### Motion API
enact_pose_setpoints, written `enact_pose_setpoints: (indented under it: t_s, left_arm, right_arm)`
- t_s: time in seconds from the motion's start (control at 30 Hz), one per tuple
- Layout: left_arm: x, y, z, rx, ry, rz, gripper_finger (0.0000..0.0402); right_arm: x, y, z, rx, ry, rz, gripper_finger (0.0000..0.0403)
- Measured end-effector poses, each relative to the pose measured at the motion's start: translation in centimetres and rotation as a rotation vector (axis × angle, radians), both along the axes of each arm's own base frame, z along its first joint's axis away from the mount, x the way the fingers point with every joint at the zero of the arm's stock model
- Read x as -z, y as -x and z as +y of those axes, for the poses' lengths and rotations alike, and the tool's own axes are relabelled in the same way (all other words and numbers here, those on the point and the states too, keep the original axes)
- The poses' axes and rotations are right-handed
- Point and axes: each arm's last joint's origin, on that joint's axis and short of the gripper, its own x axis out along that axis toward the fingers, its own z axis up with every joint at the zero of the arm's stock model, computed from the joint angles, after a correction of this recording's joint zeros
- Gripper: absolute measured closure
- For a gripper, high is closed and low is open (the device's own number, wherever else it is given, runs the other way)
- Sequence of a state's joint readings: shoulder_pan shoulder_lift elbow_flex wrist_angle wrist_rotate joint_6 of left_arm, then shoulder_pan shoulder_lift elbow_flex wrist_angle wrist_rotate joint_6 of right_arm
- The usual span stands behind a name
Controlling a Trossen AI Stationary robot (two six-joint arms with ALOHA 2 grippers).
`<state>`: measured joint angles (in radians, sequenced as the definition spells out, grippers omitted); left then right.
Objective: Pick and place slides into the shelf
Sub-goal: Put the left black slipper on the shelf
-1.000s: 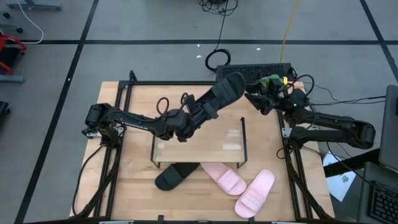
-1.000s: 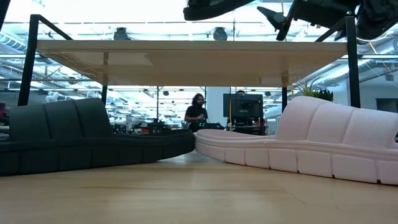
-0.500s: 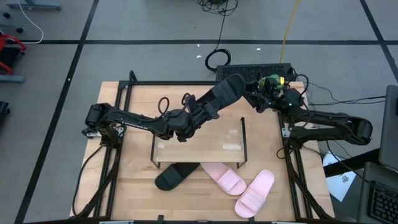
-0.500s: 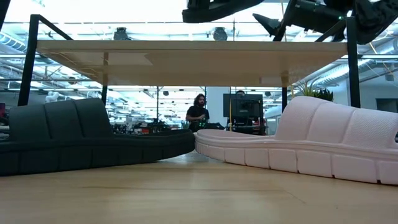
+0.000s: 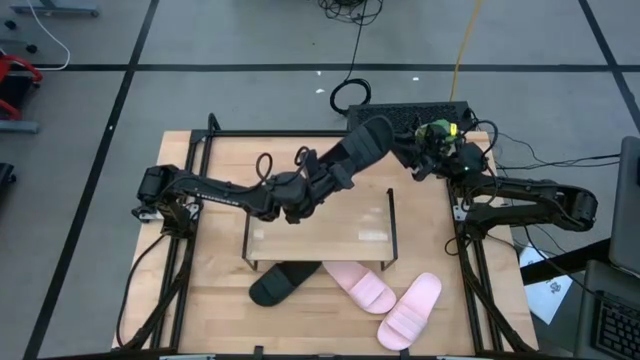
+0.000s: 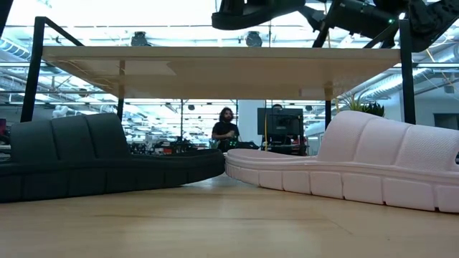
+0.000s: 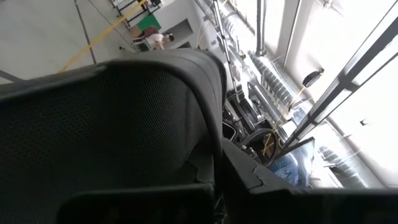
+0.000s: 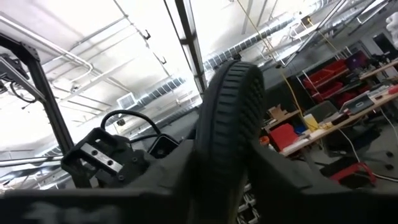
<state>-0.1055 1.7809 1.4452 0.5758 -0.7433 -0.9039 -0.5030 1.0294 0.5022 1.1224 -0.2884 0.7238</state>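
The left gripper (image 5: pixel 330 178) is clenching the heel end of a black slide (image 5: pixel 358 148), carrying it raised over the far side of the shelf (image 5: pixel 320 243). Beyond the slide's toe, the right gripper (image 5: pixel 405 155) is closing around that end, seemingly to take or steady it, though I cannot tell whether it is gripping. Nearer the front, the second black slide (image 5: pixel 283 281) and the pink pair (image 5: pixel 390 295) are lying on the table (image 5: pixel 220 300). No writing is legible.
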Motion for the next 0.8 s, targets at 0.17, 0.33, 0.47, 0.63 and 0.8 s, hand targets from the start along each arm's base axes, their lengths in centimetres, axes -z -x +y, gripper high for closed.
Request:
enact_pose_setpoints:
  t_s: [0.17,0.33,0.47,0.63,0.8]
  left_arm:
    - [0.0,0.0,-0.1,0.027,-0.007,0.002,0.0401]
    - [0.0,-0.1,-0.1,0.038,-0.009,0.001,0.0401]
    - [0.0,-0.1,-0.2,0.066,-0.02,0.0,0.0397]
    - [-0.1,-0.2,-0.7,0.14,-0.047,-0.001,0.0368]
    - [-0.2,-0.1,-1.3,0.18,-0.076,-0.002,0.0338]
  right_arm:
    - [-0.1,0.1,0.0,0.007,0.02,-0.011,0.037]
    - [-0.1,0.1,0.0,-0.002,0.008,-0.016,0.037]
    - [-0.2,0.1,0.1,-0.004,0.007,-0.021,0.037]
    - [-0.6,0.4,0.3,-0.008,0.025,-0.036,0.037]
    - [-0.8,0.9,0.0,-0.019,0.0,-0.048,0.037]
